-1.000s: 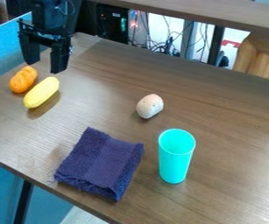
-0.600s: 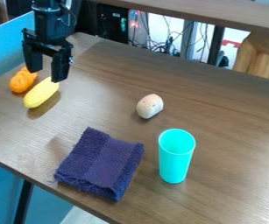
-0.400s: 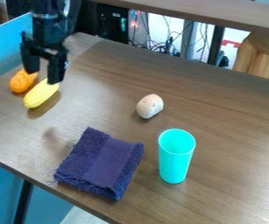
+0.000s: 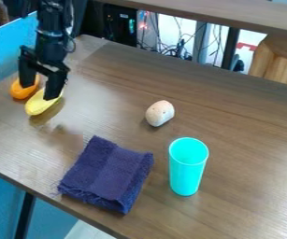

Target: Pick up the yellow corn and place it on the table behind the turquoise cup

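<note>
My fingers (image 4: pixel 39 92): open, above the yellow oblong piece (image 4: pixel 38 106) | Where: far-left worktop (image 4: pixel 108 74), beside the orange piece (image 4: pixel 22 92) | Handling: I'd judge it light, firm, smooth enough to roll; best hold, across its middle

Yellow object (image 4: pixel 38 106) and orange object (image 4: pixel 20 91), each partly behind the end effector (image 4: pixel 38 92)

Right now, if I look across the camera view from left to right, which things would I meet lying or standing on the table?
Orange object, yellow elongated object, folded purple cloth, pale rounded object, turquoise cup.
</note>
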You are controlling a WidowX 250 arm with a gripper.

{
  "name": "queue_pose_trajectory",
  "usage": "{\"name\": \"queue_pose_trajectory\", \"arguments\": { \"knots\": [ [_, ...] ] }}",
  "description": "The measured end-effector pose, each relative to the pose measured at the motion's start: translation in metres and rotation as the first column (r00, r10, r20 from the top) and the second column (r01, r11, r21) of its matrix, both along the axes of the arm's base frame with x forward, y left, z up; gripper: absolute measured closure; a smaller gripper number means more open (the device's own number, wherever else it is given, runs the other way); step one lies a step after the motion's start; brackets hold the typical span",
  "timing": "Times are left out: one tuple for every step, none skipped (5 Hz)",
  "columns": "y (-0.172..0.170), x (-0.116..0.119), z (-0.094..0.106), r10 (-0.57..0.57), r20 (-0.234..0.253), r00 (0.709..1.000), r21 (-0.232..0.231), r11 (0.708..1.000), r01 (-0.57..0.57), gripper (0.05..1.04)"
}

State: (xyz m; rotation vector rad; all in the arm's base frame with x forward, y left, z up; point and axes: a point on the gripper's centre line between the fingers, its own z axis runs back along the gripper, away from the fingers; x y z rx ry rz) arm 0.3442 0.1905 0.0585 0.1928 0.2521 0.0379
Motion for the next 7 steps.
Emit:
{"name": "queue_pose_trajectory", "arguments": {
  "knots": [
    [0.005,0.000,-0.012,0.031,-0.032,0.999,0.006,1.000,-0.031,0.082],
    [0.006,-0.002,-0.023,0.058,-0.048,0.997,0.007,0.998,-0.058,0.082],
    [0.009,0.000,-0.029,0.079,-0.055,0.995,0.021,0.997,-0.078,0.141],
    [0.009,0.003,-0.030,0.090,-0.033,0.995,0.025,0.996,-0.089,0.390],
    [0.002,0.002,-0.028,0.094,-0.002,0.996,-0.005,0.996,-0.094,0.410],
    [-0.007,0.002,-0.010,0.061,0.054,0.997,0.011,0.998,-0.062,0.410],
    [-0.039,0.016,0.006,-0.031,0.087,0.996,-0.012,0.999,0.032,0.410]
  ]
}}
